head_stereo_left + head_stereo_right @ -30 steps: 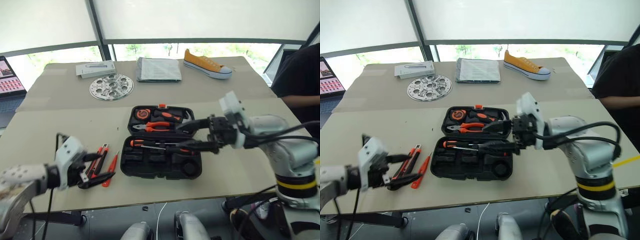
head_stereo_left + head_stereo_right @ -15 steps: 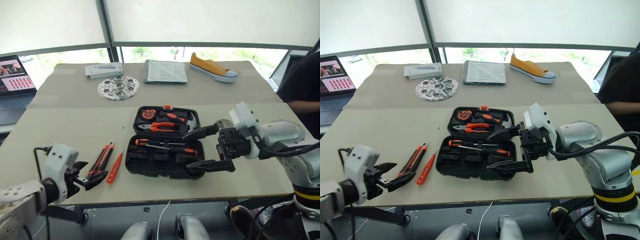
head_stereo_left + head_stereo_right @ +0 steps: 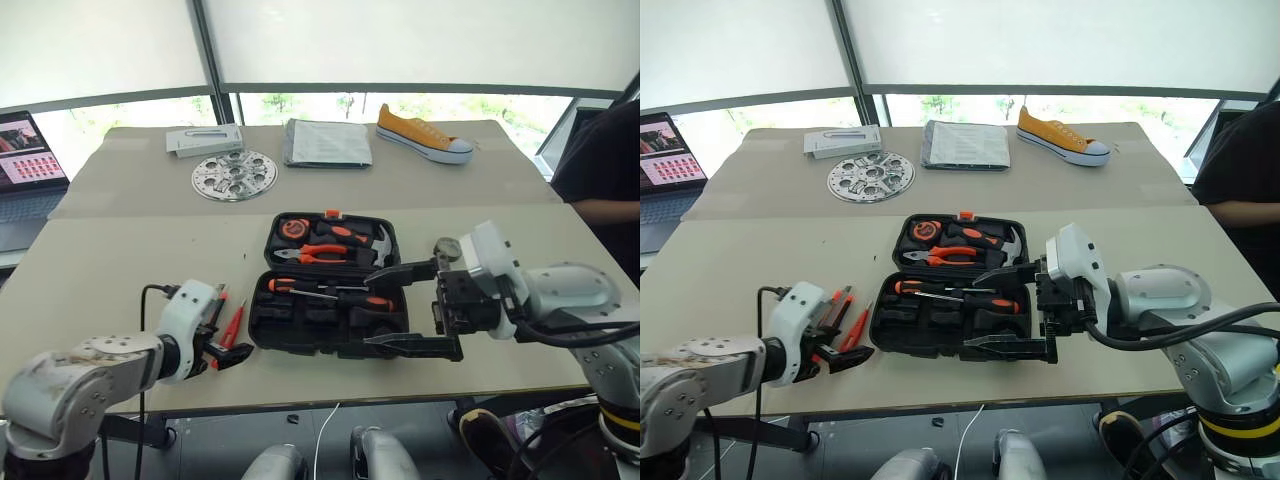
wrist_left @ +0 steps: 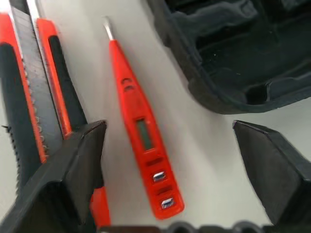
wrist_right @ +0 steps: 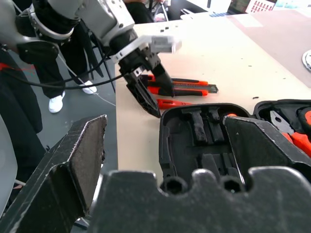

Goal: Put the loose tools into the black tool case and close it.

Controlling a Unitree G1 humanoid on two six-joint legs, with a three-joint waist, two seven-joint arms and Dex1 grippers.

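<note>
Both two-fingered black grippers are being held with their jaws apart and nothing between them. Left gripper (image 4: 167, 145) is being kept low over the beige table (image 3: 110, 250), its black fingers (image 4: 73, 165) straddling the slim orange tester screwdriver (image 4: 141, 131), which is lying flat just beside the black moulded plastic tool case (image 3: 330, 285). One finger is lying over the end of the orange-and-black utility knife (image 4: 29, 97), which is resting alongside the tester. Right gripper (image 3: 405, 305) is being held spread wide over the near right corner of the open case. An orange-and-black-handled screwdriver (image 3: 330, 292) is lying across the near half of the case, above empty recesses; orange-handled pliers (image 3: 325, 252), a hammer (image 3: 378, 243) and a tape measure (image 3: 291, 228) are being held in the far half. No brand or lettering can be read on the tools or the case.
</note>
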